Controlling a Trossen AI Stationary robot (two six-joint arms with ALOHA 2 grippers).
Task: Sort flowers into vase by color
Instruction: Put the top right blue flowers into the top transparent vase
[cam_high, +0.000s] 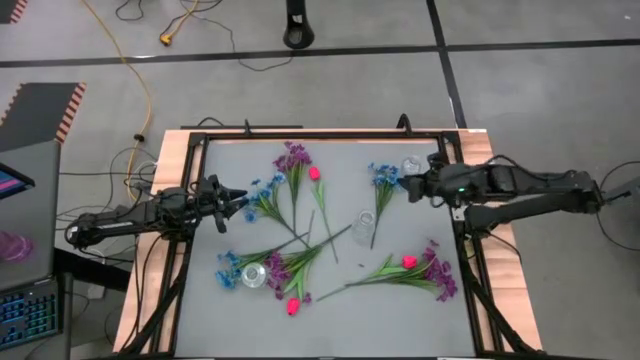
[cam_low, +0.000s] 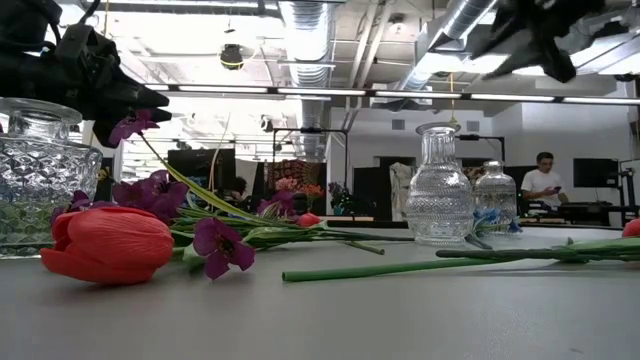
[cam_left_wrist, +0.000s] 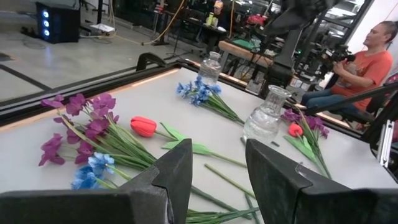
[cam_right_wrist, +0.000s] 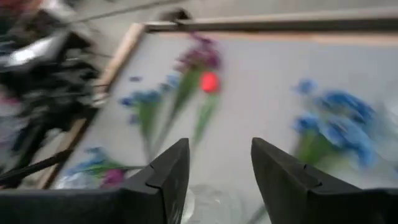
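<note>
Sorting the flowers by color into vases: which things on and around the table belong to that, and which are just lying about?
Belong to the job:
blue flowers
purple flowers
red tulip
centre vase
vase by the right gripper
vase at the near left

Just lying about:
yellow cable
keyboard
seated person

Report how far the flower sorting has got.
Done: nothing visible; all three vases, including the middle vase, hold no flowers. In hand: nothing; the left gripper and right gripper are both open and empty. Left: every sprig, such as the blue bunch and purple bunch, lies on the table.
</note>
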